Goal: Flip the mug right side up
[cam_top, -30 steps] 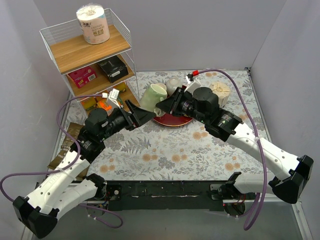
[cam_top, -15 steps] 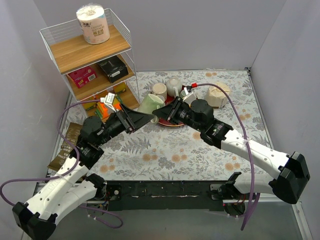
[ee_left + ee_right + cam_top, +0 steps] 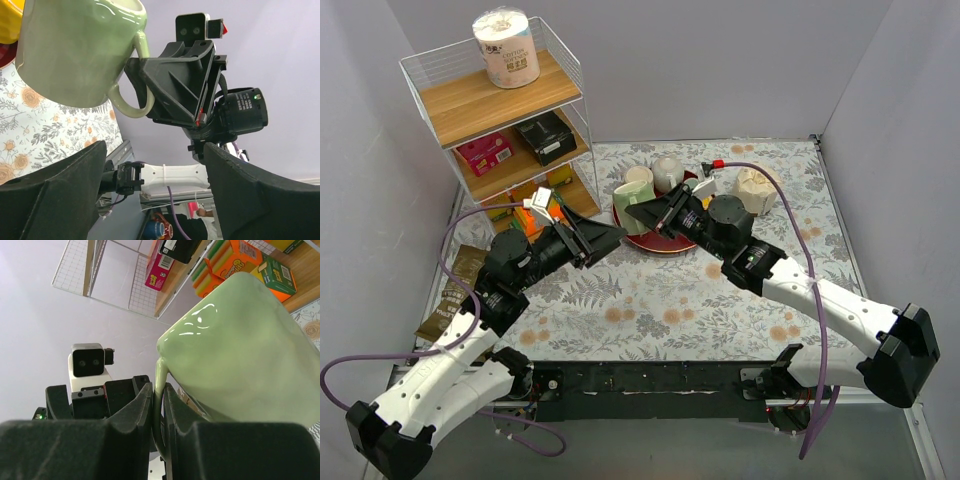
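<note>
Mug (image 3: 632, 190): pale green, at the left rim of the red plate (image 3: 665, 243), toward the far middle of the desk (image 3: 650, 300). Whether its base touches anything, I cannot tell.

Attitude: from overhead a lighter rim shows on top, but the base seems to face up, leaning slightly. By my reckoning the turn is still to be made.

Handle (image 3: 125, 105): points toward the near right, straight into the right arm.

Right tool (image 3: 638, 210): clamped on the handle. Its own camera shows the two fingers pinched on the thin loop, with the mug (image 3: 240, 355) bulking just beyond.

Left tool (image 3: 605, 232): fingers apart and holding nothing. It sits just near-left of the mug, aimed at it, and its camera sees the mug (image 3: 75, 55) above and ahead.

Deciding relation: the right arm alone carries the mug. The long axis must end fully vertical before it lets go.

Neighbours: a white cup (image 3: 667, 170) just behind, and a wire shelf (image 3: 490, 100) to the far left.
</note>
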Controlling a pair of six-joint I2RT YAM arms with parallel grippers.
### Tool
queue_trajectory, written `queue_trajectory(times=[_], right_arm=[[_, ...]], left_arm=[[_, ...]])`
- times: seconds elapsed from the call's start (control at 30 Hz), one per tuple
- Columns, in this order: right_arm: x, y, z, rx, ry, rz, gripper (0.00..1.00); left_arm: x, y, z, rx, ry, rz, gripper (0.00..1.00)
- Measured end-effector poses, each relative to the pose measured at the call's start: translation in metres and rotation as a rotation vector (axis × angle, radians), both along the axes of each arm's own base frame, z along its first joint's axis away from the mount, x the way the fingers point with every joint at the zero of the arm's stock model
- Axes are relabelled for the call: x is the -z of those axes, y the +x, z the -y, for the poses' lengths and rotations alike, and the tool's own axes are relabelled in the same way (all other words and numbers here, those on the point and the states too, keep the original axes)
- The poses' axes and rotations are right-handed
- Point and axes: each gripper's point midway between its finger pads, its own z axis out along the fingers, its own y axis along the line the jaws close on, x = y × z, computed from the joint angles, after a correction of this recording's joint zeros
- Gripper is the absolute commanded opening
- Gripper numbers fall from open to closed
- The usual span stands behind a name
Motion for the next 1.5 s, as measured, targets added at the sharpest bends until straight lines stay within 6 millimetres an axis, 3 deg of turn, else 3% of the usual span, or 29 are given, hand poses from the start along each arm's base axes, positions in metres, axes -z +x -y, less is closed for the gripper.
queue_trajectory(times=[0.2,0.33,0.67,0.93,1.1,1.27,1.4,1.5], right_arm=[[0.0,0.003,-0.001,0.003,-0.043,-0.032,0.01],[0.005,0.002,-0.002,-0.005,-0.079,-0.068,0.01],[0.027,-0.007,-0.007,-0.048,-0.121,-0.187,0.01],[0.031,-0.007,-0.011,-0.061,-0.121,-0.222,0.01],[0.037,-0.004,-0.015,-0.066,-0.12,-0.251,0.01],[0.042,0.0,-0.015,-0.055,-0.12,-0.276,0.01],[0.045,0.001,-0.015,-0.051,-0.122,-0.287,0.01],[0.051,-0.001,-0.013,-0.051,-0.145,-0.304,0.18]], left_arm=[[0.003,-0.002,0.0,0.02,0.074,0.1,0.64],[0.001,-0.002,0.005,0.051,0.13,0.202,0.46],[0.017,0.012,0.023,0.133,0.242,0.331,0.36],[0.026,0.012,0.032,0.169,0.269,0.357,0.28],[0.034,0.019,0.035,0.158,0.295,0.351,0.21],[0.043,0.025,0.036,0.144,0.32,0.338,0.0],[0.045,0.026,0.036,0.137,0.331,0.342,0.0],[0.05,0.025,0.036,0.141,0.346,0.318,0.0]])
